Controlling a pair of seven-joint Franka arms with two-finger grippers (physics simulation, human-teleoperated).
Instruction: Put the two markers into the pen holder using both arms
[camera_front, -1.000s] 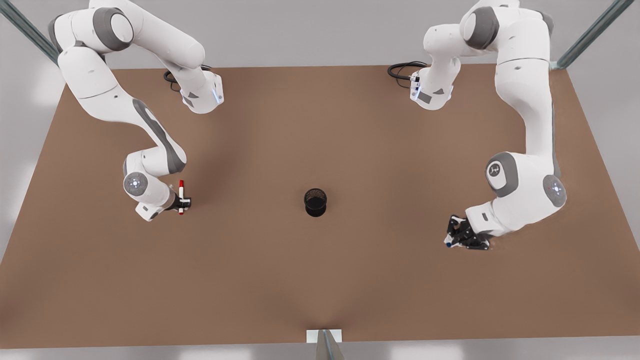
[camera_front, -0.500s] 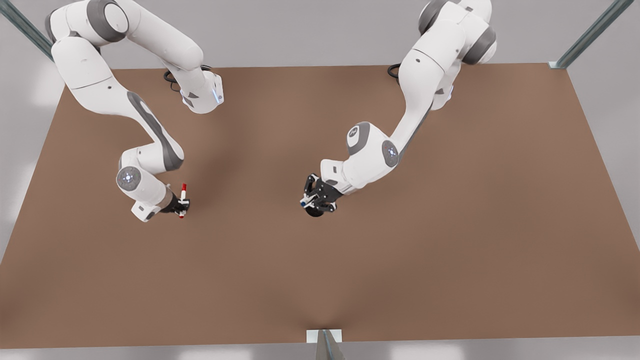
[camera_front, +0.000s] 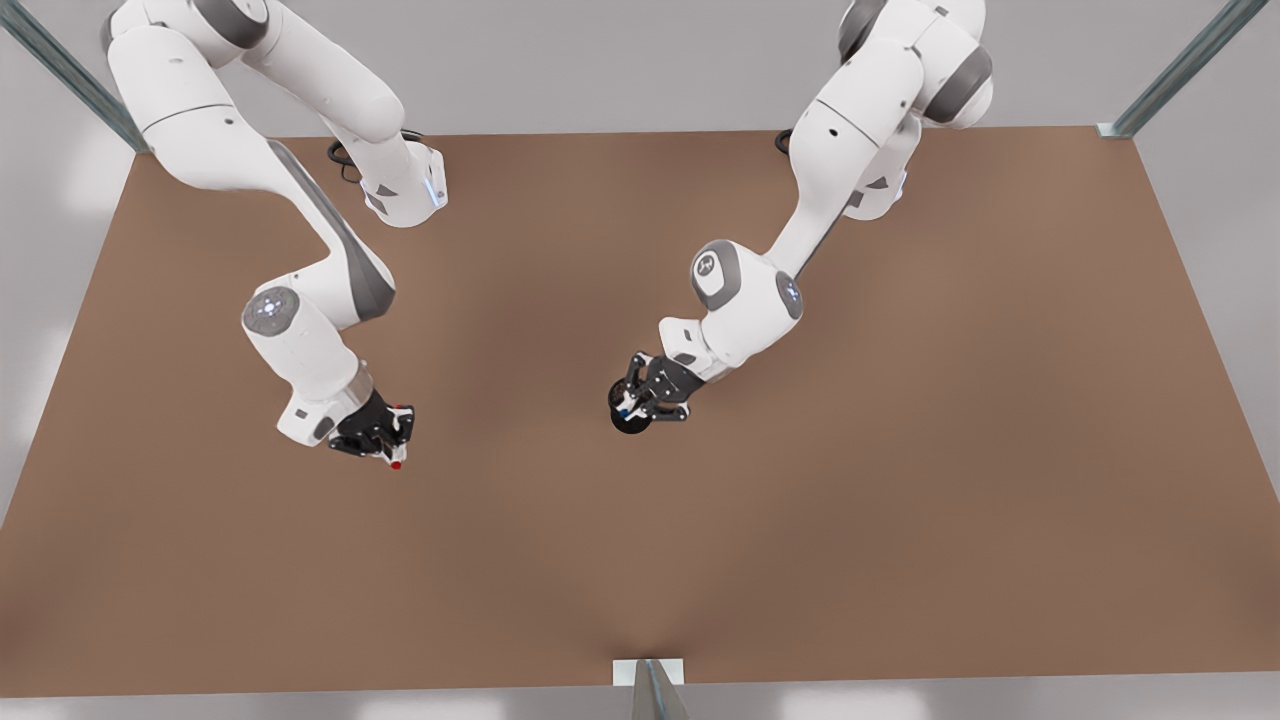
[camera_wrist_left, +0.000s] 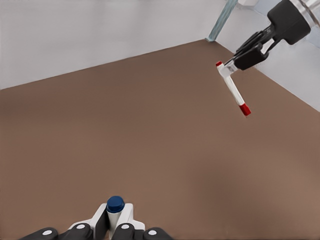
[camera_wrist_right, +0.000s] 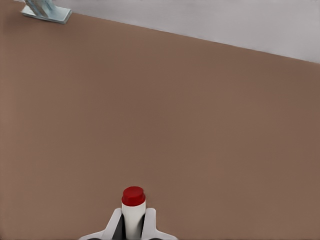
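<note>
My left gripper (camera_front: 642, 398) hangs at the table's middle, in the front view, shut on the blue-capped marker (camera_front: 624, 409). It stands right over the black pen holder (camera_front: 627, 427), which it mostly hides. In the left wrist view the blue cap (camera_wrist_left: 115, 203) sticks out between my left gripper's fingers (camera_wrist_left: 114, 226). My right gripper (camera_front: 386, 440), on the front view's left, is shut on the red marker (camera_front: 396, 463) above the table. The right wrist view looks along that red marker (camera_wrist_right: 133, 204); the left wrist view has the red marker (camera_wrist_left: 232, 90) farther off, tilted in the right gripper (camera_wrist_left: 239, 59).
The brown table (camera_front: 900, 450) stretches wide around both grippers. Both arm bases with black cables (camera_front: 345, 155) stand at its far edge. A metal post foot (camera_front: 648, 672) sits at the near edge, with frame posts at the far corners.
The left gripper carried the blue marker from the front view's right side to over the pen holder. The right gripper lifted the red marker off the table, turned it and shifted slightly nearer.
</note>
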